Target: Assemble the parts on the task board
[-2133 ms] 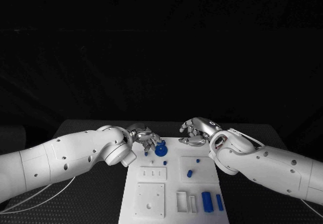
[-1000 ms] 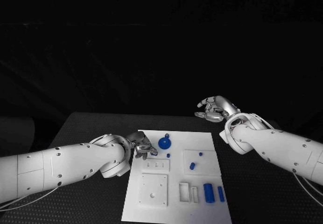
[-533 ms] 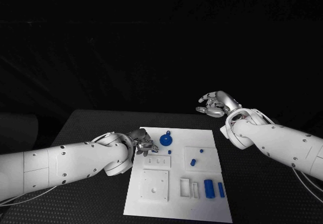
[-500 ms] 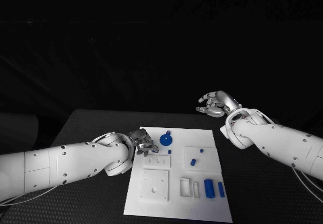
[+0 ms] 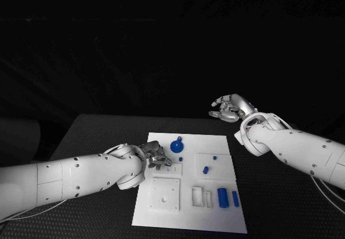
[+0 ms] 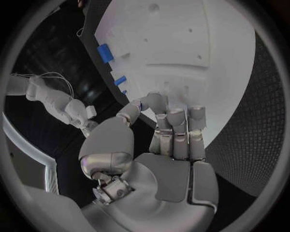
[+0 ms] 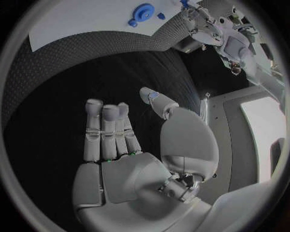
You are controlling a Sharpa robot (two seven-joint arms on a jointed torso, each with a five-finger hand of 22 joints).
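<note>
The white task board [image 5: 190, 219] lies in the middle of the table. A blue round disc with a knob [image 5: 176, 146] sits near its far edge and shows again in the right wrist view [image 7: 144, 10]. Small blue pegs [image 5: 206, 170] lie mid-board, and two blue cylinders [image 5: 221, 197] lie at the near right. My left hand [image 5: 157, 158] rests at the board's left edge with fingers curled, pinching a small blue part [image 6: 137, 103] between thumb and finger. My right hand [image 5: 231, 108] hangs raised beyond the board's far right corner, holding nothing, with fingers partly curled and thumb apart.
White blocks stand on the board: a small one with holes [image 5: 167, 170], a square plate [image 5: 164, 194] and a slotted holder [image 5: 197, 197]. Black table [image 5: 280, 199] surrounds the board. My left forearm [image 5: 72, 174] lies across the table's near left.
Over two seconds my left hand drew back from the blue disc to the board's left edge, and my right hand moved off the board to the far right. The camera view also shifted.
</note>
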